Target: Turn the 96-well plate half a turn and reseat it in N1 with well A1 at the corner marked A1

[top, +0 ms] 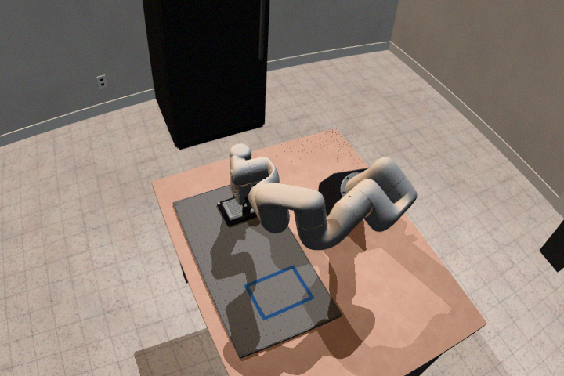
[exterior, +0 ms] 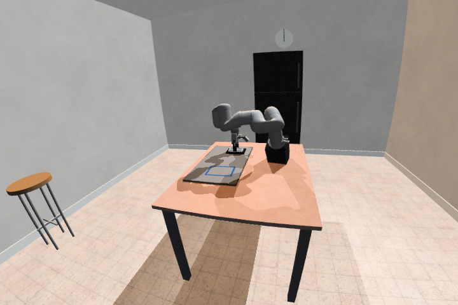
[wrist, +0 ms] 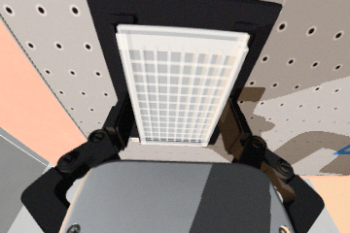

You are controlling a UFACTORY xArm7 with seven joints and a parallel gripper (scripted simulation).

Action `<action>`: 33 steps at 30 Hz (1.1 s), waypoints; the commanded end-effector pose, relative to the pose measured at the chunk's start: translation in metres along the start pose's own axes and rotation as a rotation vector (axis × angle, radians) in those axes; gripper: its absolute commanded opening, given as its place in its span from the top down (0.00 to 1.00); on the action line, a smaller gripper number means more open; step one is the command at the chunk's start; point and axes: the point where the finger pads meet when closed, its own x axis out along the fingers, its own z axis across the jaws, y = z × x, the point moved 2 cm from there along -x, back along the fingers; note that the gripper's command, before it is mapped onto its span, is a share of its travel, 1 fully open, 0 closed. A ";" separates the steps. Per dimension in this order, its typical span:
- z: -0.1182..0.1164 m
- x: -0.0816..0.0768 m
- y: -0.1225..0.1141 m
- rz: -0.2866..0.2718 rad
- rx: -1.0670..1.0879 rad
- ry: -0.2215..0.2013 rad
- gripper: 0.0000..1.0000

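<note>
We are looking down past the gripper (wrist: 175, 127), whose fingers are standing fully apart, one on each long side of the plate (wrist: 179, 87) and gripping nothing. Whether the pads are touching the plate's edges, we cannot tell. The plate is filling the centre of the wrist view, lying white and gridded inside the black nest (wrist: 105, 44), which is framing it on three sides. Its cut corner is showing at the upper right of the wrist frame; any A1 mark on the nest is too small for us to find. The plate's near end is stopping short of the gripper body, so we are seeing that edge.

In the top view the arm (top: 291, 208) is covering most of the nest (top: 224, 213), leaving only a sliver of plate (top: 232, 209) showing left of centre. The nest is sitting at the far end of the grey deck (top: 203, 230). The blue outline (top: 252, 299) is lying well apart, toward the lower middle, with nothing inside it. The deck is resting on the table (top: 403, 283).
</note>
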 end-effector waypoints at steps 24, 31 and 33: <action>-0.001 -0.002 -0.001 -0.003 0.000 0.003 1.00; -0.001 -0.002 -0.001 -0.003 0.000 0.003 1.00; -0.001 -0.002 -0.001 -0.003 0.000 0.003 1.00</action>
